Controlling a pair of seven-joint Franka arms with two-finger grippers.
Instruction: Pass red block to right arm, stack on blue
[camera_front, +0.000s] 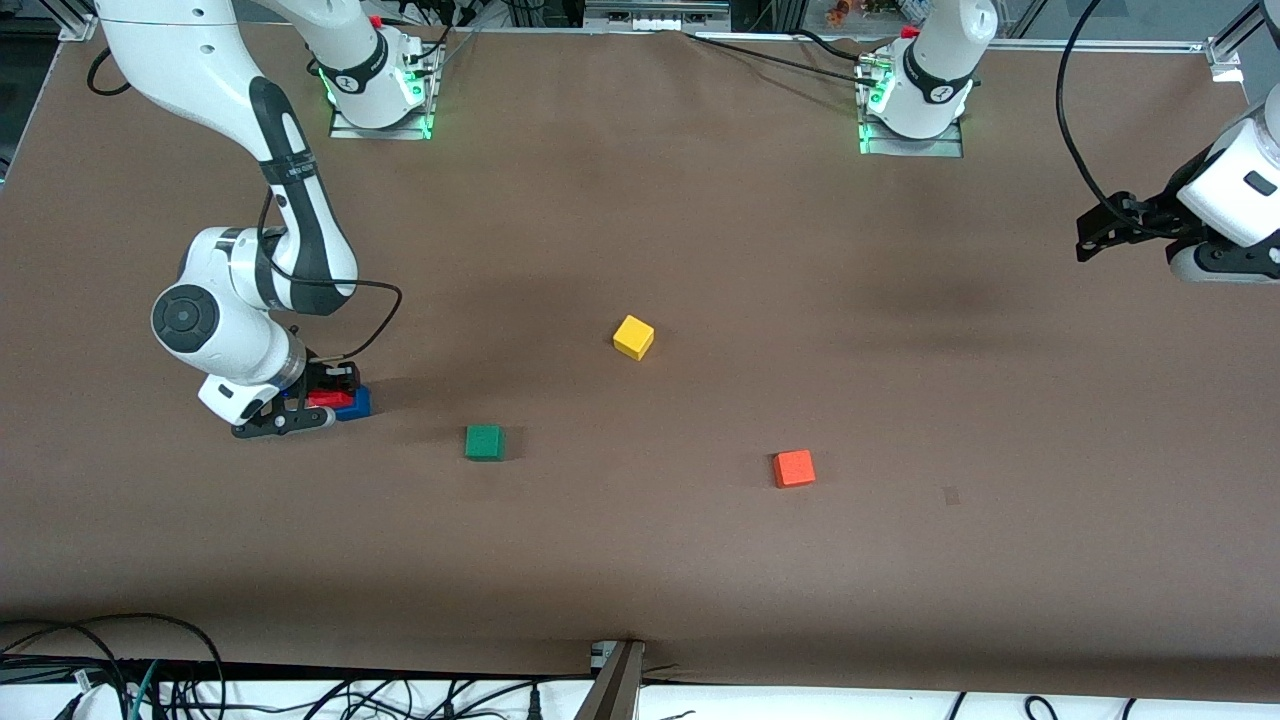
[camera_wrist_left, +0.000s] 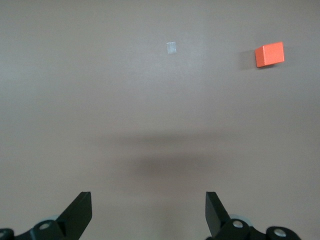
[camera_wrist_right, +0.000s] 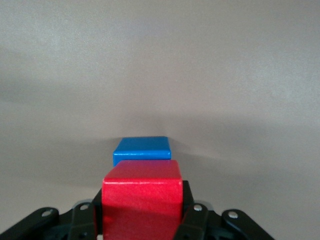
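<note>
I have the right arm (camera_front: 290, 200) bent down low toward its end of the bench, its hand (camera_front: 318, 400) clamped tight on the red block (camera_wrist_right: 142, 200). My left arm (camera_front: 1235, 190) waits raised at its own end, its hand (camera_wrist_left: 148, 215) with jaws spread wide.

Matte red block (camera_wrist_right: 142, 192); smooth blue cube (camera_wrist_right: 142, 149); matte brown table (camera_front: 700, 200); glossy white arms.

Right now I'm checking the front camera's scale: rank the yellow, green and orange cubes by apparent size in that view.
No clear ranking.
Yellow cube, green cube and orange cube look about alike. Green and orange lie nearer the camera, so any slight difference is unsure.
</note>
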